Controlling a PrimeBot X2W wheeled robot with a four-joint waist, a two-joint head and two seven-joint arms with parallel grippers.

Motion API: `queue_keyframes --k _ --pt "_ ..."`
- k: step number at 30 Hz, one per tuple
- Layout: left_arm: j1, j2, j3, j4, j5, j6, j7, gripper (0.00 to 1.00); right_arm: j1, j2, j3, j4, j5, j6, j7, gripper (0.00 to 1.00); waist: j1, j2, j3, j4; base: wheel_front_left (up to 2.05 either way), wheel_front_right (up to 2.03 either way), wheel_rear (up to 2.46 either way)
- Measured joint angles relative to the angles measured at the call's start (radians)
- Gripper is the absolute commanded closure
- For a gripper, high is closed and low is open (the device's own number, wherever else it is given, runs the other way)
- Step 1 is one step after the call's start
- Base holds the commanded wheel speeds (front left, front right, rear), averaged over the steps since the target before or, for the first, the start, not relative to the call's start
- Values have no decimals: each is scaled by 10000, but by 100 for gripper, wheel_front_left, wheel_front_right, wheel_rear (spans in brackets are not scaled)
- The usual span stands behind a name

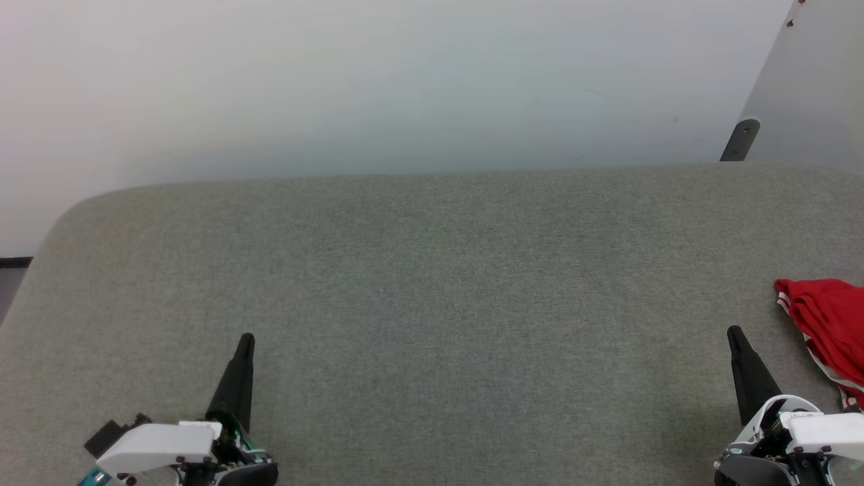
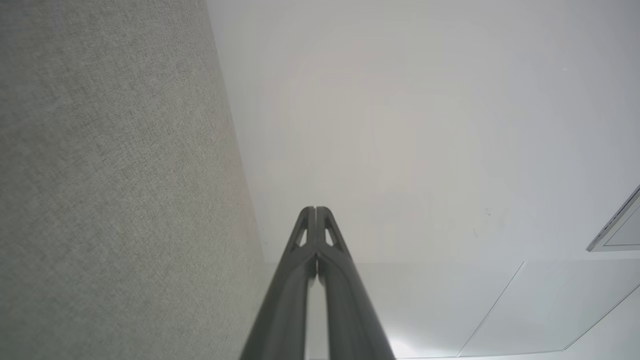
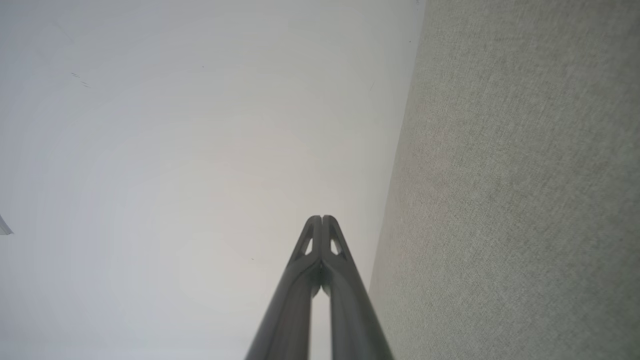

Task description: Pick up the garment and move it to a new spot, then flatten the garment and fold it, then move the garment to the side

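The garment [image 1: 829, 322] is lying bunched at the right edge of the grey tabletop [image 1: 432, 270], with its red cloth and striped trim running out of the head view. The right pincer [image 1: 735, 335] is hovering just left of the garment, apart from it, with its fingers pressed together. The left pincer [image 1: 246, 341] is hanging well away from the garment, over the tabletop's near left part, with its fingers likewise pressed together and the tips meeting in its wrist view.

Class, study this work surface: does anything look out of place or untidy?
The red garment lies bunched up at the far right of the grey table, cut off by the picture's edge, beside the right hand. Nothing else stands out.
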Motion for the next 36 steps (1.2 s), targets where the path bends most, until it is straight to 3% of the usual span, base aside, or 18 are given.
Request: queue_keyframes --k 36 --pt "-3 -2 4 0 2 0 0 100 0 2 0 0 0 0 0 100 0 0 0 0 0 0 0"
